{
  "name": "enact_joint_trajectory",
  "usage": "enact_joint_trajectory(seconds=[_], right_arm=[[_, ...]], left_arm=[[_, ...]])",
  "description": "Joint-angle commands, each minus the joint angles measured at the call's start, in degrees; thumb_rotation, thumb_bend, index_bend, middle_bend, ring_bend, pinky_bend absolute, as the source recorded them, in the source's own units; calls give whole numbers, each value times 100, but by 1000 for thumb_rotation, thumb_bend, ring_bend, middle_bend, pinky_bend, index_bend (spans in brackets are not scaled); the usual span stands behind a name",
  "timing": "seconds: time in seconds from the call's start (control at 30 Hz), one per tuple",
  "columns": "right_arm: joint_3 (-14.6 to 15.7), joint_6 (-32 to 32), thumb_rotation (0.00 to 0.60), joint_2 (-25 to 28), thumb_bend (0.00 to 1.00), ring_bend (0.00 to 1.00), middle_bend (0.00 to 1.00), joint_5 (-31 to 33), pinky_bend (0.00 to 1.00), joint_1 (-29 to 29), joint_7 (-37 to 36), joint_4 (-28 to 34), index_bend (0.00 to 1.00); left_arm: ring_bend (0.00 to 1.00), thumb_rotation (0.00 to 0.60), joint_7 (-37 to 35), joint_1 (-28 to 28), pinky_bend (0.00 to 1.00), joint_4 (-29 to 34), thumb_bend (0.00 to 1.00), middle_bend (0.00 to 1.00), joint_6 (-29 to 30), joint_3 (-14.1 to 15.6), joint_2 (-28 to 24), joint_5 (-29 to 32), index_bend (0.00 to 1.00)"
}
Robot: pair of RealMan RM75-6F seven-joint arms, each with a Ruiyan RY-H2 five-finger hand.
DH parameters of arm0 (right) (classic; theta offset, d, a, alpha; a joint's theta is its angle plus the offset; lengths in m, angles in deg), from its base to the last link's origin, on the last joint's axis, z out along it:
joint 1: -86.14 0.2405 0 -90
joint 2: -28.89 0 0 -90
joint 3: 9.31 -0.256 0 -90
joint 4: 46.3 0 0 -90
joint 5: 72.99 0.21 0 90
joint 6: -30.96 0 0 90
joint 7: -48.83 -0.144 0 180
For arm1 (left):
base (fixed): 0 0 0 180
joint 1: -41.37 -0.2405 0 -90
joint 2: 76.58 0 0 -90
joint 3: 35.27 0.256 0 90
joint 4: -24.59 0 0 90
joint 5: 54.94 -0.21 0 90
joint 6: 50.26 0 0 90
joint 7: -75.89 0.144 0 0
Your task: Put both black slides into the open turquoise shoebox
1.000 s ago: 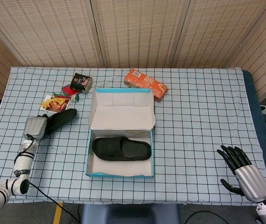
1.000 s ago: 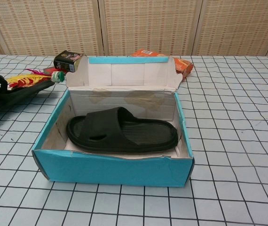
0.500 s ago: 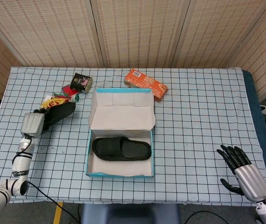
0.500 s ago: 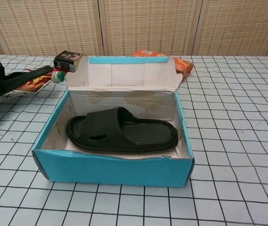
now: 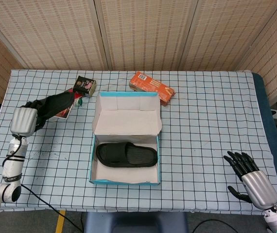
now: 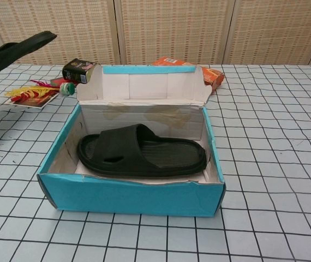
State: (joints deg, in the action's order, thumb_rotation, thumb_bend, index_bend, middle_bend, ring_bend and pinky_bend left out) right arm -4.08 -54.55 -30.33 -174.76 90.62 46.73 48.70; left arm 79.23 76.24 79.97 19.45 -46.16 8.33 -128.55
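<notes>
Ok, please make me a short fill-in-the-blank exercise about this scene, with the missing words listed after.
1. One black slide lies inside the turquoise ____.
2. The left robot hand holds the second slide ____ the table.
3. The right robot hand holds ____.
4. The carton behind the shoebox is ____ in colour.

Missing words: shoebox; above; nothing; orange

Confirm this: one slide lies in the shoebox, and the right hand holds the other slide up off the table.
Wrong hand. The left hand holds the second slide up off the table; the right hand is open and holds nothing, as the head view shows. The rest stands: one slide lies in the shoebox.
</notes>
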Motion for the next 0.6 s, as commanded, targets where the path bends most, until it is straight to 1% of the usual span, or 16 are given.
enact_joint_trajectory(seconds=[0.03,0.1,0.17,0.27,0.33,0.5,0.6], right_arm=[[4,10,600,-8,173,0,0,-4,0,5,10,3,0],[10,32,600,-13,173,0,0,-6,0,14,17,5,0],[17,53,600,-14,172,0,0,-16,0,25,23,6,0],[24,71,600,-10,173,0,0,-21,0,36,12,6,0],[31,69,600,0,173,0,0,-29,0,39,-12,5,0],[49,47,600,27,172,0,0,-71,0,49,-95,-17,0],[54,55,600,41,173,0,0,-65,0,59,-160,-23,0]], left_arm=[[784,600,-18,-191,620,1911,684,892,398,27,-843,-399,857],[785,600,141,-256,621,2834,683,893,361,153,-1194,-546,857],[785,600,469,-279,622,3619,683,893,345,271,-1490,-742,857],[785,600,1078,-250,622,4386,683,895,271,387,-1775,-961,858],[786,600,1514,-173,621,4990,683,897,133,408,-1986,-1053,857],[786,600,2367,-32,620,5812,682,898,-46,329,-2126,-985,857],[786,600,2715,21,620,6273,682,898,-170,339,-2130,-877,857]])
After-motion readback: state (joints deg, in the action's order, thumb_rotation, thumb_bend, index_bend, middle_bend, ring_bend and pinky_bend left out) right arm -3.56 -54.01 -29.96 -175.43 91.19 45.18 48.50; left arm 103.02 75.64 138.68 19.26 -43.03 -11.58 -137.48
